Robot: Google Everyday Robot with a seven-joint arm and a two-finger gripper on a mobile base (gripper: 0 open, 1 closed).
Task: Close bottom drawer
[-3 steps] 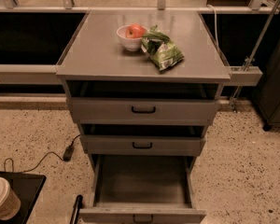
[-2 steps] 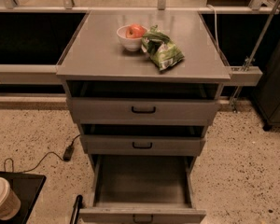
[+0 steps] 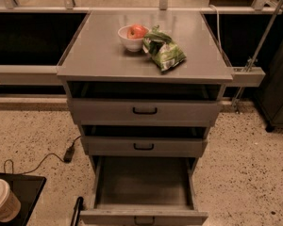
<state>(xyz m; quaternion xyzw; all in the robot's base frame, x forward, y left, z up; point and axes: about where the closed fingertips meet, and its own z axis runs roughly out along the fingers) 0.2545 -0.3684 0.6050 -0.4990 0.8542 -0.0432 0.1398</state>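
The grey metal cabinet (image 3: 108, 55) stands in the middle of the camera view. Its bottom drawer (image 3: 142, 182) is pulled far out toward me, and its inside is bare. The drawer's front panel (image 3: 113, 216) with the small black handle (image 3: 144, 220) lies at the frame's lower edge. The middle drawer (image 3: 144, 146) and top drawer (image 3: 144, 110) each stick out slightly. My gripper is out of view; a slim black part shows, at the bottom edge just left of the bottom drawer's front corner, apart from the handle.
On the cabinet top sit a white bowl (image 3: 130, 40) with a red apple (image 3: 137, 31) and a green snack bag (image 3: 164, 51). A paper cup (image 3: 2, 200) on a black tray (image 3: 26, 192) is at the bottom left. A black cable and plug (image 3: 68, 153) lie on the speckled floor.
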